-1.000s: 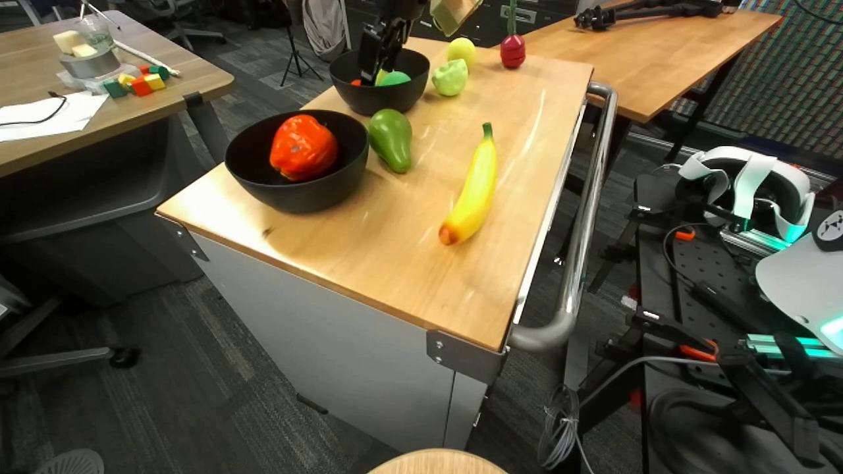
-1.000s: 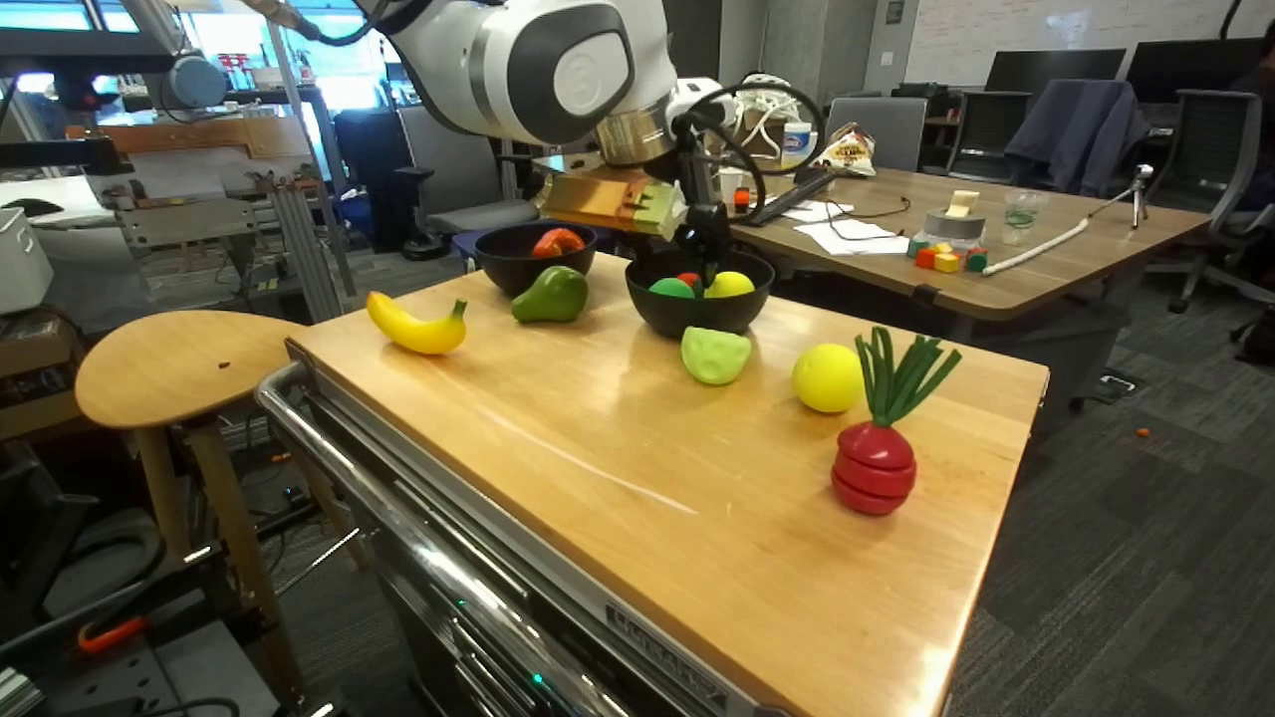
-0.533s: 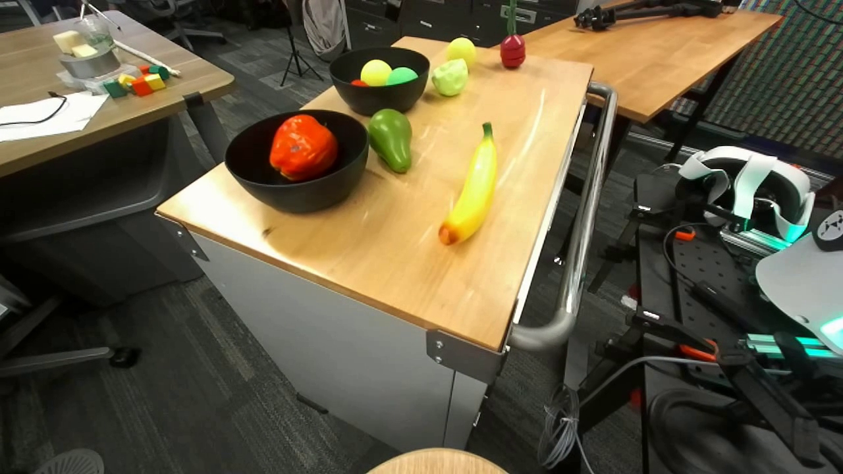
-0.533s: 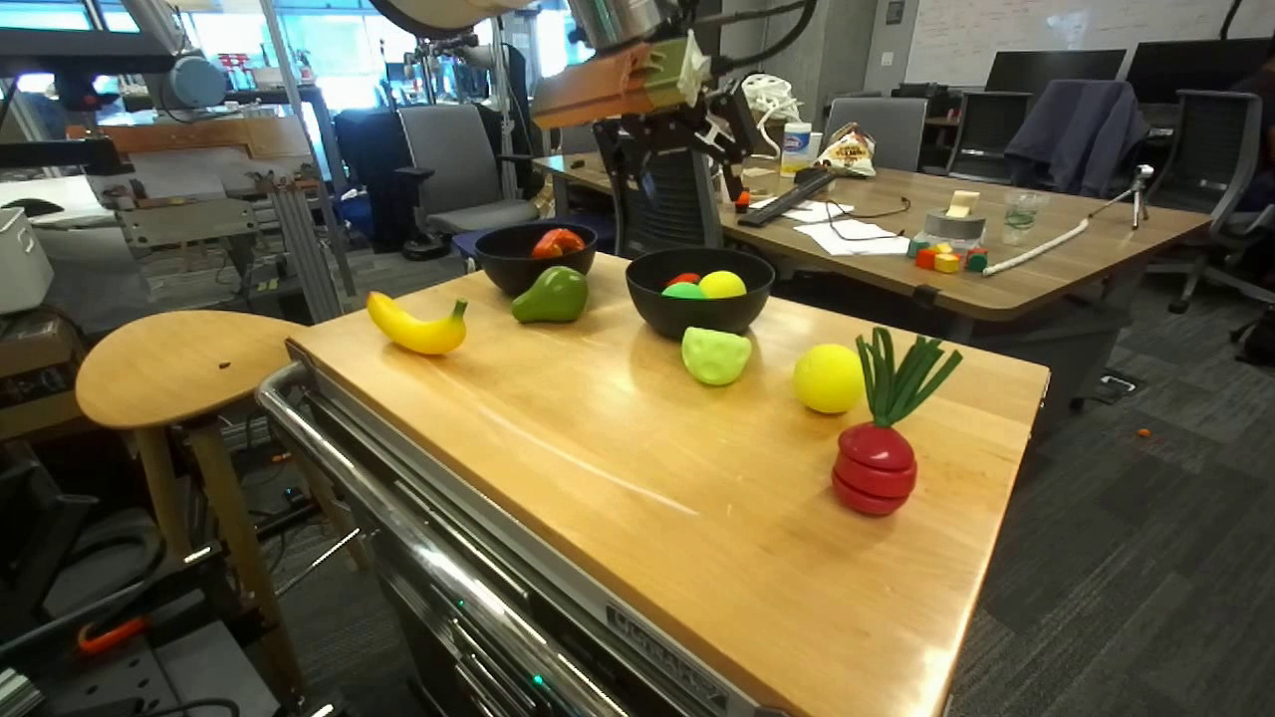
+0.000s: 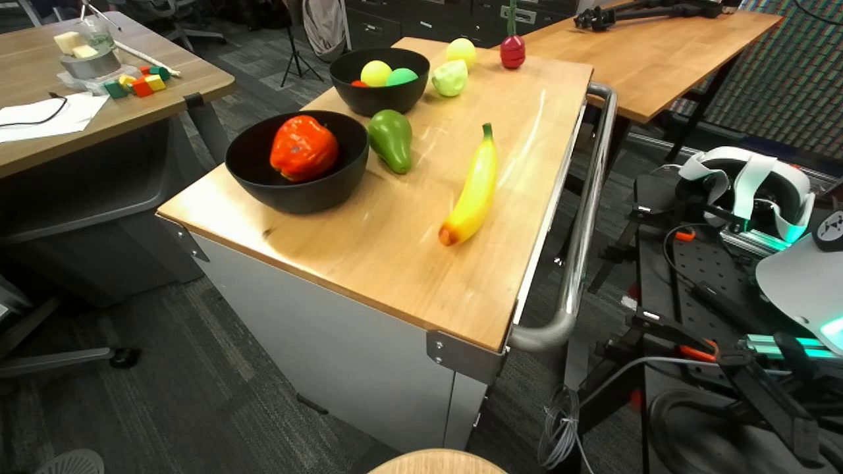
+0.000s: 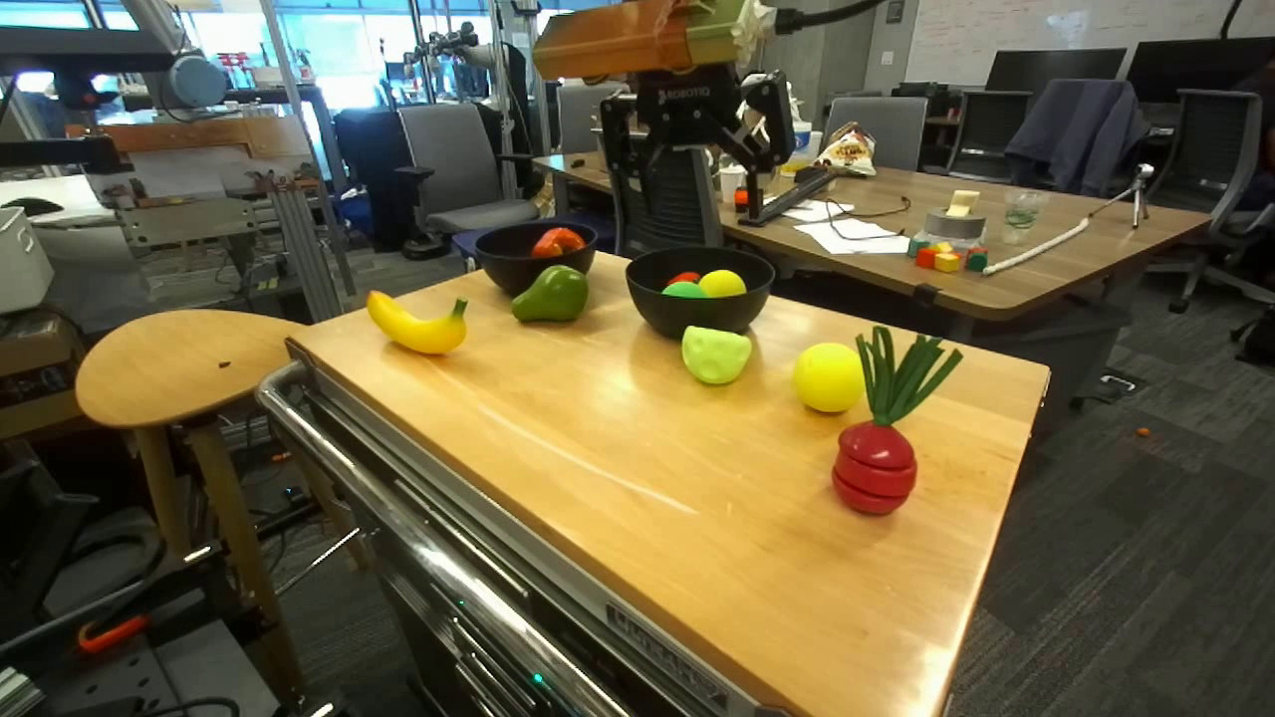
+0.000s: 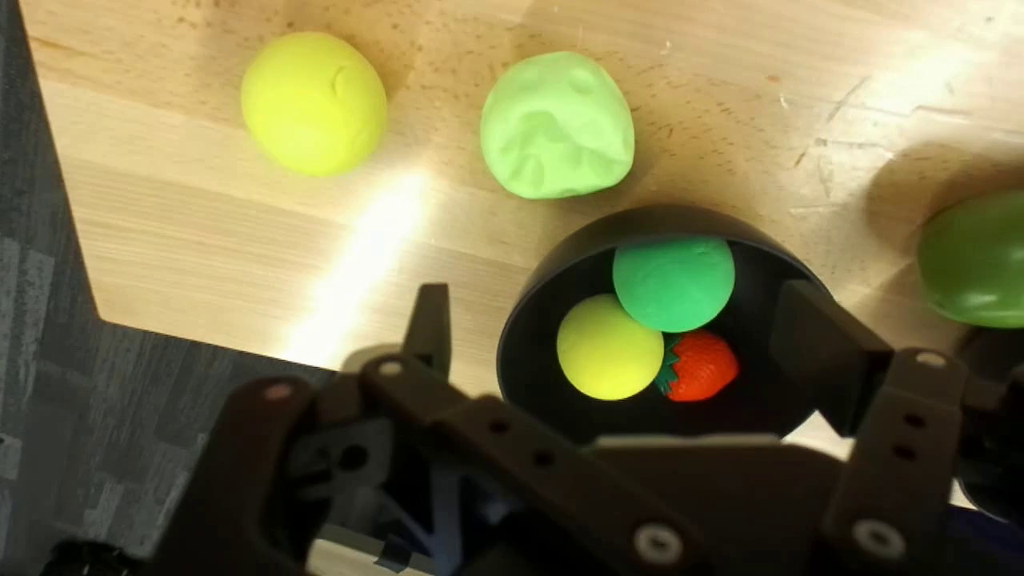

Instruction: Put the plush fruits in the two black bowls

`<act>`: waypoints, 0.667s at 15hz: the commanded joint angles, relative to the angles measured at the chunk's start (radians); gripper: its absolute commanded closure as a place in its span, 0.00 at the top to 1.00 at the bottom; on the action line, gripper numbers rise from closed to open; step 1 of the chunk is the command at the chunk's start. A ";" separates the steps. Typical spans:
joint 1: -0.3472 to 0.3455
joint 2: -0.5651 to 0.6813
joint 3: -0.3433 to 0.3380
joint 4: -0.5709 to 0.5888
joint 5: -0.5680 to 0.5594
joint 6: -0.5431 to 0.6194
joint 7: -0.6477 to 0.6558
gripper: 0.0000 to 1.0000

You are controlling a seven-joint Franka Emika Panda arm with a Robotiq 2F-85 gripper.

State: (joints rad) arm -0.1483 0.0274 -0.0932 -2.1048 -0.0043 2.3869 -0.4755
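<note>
Wooden cart top point(image 6: 578, 428) lay pale and streaked with glare; gripper point(image 7: 616, 320) hung raised above it, jaws spread wide, released; below, in the wrist view, a black bowl point(image 7: 530, 356) held a yellow ball point(image 7: 608, 348), a green ball point(image 7: 674, 284) and a strawberry point(image 7: 702, 366), bunched together; just outside its rim sat a pale green fruit point(image 7: 558, 126); near that, a loose yellow ball point(image 7: 314, 104); near the ball, a red radish point(image 6: 874, 468), upright, leafy end up; also near the bowl lay an avocado point(image 5: 391, 139), just beside a second black bowl point(image 5: 303, 201), contact between them hard to tell; that bowl held a red pepper point(image 5: 303, 148); banana point(image 5: 472, 191) rested on bare wood, well apart from both bowls; behind, in an exterior view, a brown desk point(image 6: 1056, 274) bore papers point(image 6: 847, 237), coloured blocks point(image 6: 946, 261) and a snack bag point(image 6: 849, 149); grey chair point(image 6: 880, 129) stood beyond the desk.
</note>
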 commanded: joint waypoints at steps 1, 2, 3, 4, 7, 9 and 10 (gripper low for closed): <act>0.016 -0.007 -0.003 -0.013 -0.034 0.035 0.040 1.00; 0.014 -0.001 -0.006 0.004 -0.033 0.026 0.058 1.00; 0.007 0.008 -0.012 0.030 -0.013 0.006 0.075 1.00; 0.001 0.020 -0.018 0.055 0.004 -0.018 0.087 1.00; -0.029 0.069 -0.055 0.142 0.050 -0.095 0.152 1.00; -0.048 0.102 -0.076 0.177 0.060 -0.124 0.198 1.00; -0.058 0.130 -0.085 0.195 0.062 -0.126 0.222 1.00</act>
State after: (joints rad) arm -0.1833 0.0846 -0.1586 -1.9987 0.0294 2.3106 -0.3172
